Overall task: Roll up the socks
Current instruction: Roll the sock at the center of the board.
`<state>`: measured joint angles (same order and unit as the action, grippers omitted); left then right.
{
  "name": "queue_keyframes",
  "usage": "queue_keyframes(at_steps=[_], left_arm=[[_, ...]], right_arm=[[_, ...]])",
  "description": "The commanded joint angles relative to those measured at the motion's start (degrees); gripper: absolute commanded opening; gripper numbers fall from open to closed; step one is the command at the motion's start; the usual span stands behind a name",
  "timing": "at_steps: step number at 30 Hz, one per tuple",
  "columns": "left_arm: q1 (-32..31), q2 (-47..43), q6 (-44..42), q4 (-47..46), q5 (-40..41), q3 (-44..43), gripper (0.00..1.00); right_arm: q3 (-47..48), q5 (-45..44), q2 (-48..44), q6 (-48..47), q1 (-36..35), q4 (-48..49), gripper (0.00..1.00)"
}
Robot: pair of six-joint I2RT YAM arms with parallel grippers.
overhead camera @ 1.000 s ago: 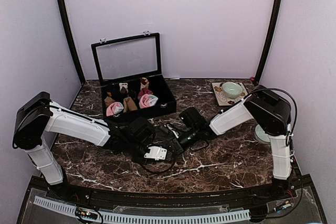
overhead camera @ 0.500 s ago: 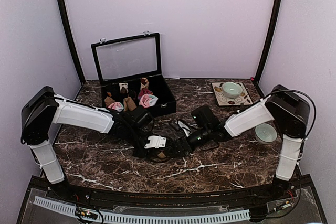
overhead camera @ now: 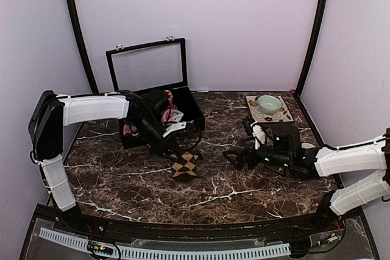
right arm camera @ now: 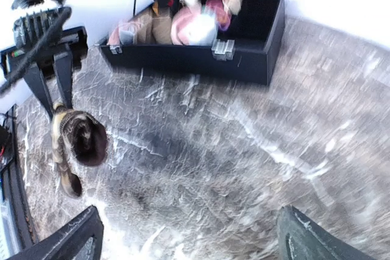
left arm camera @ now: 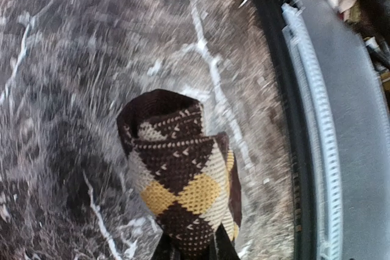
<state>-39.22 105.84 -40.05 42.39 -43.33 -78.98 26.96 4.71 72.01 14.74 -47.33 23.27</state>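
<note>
I'm holding the rolled checked sock (left arm camera: pixel 180 181) up.
My left pincer (overhead camera: pixel 172 152) is gripping it over the worktop (overhead camera: pixel 244 194); my right pincer (overhead camera: pixel 235 159) is hanging released.

Marble tabletop (left arm camera: pixel 55 77) smears with motion in both wrist views. The checked sock (left arm camera: pixel 180 181) runs off the bottom edge; bundles (right arm camera: pixel 192 28) in the black box (right arm camera: pixel 183 62) blur to colour blobs.

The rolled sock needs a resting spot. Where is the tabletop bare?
Bare marble tabletop: front left, beside the argyle sock; back centre, between the black case and the tile under the green bowl. The case is crowded with sock bundles.
</note>
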Motion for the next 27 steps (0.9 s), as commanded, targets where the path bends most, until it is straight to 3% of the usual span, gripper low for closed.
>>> queue_keyframes(at_steps=[1,5,17,27], left_arm=[[0.7,1.0,-0.9,12.6,-11.7,-7.1,0.0],[0.7,3.3,-0.4,15.8,-14.9,-11.5,0.0],[0.7,4.2,-2.7,19.9,-16.6,-14.6,0.0],[0.7,3.3,-4.9,21.6,-18.8,-15.4,0.0]], right_arm=[[-2.6,-3.3,-5.2,-7.7,0.0,11.6,0.93],[-0.6,-1.2,-7.8,-15.9,-2.4,8.6,0.91],[9.6,20.5,0.9,-15.4,-6.6,8.4,0.9],[18.4,23.1,10.3,-15.3,-7.0,5.3,0.88]])
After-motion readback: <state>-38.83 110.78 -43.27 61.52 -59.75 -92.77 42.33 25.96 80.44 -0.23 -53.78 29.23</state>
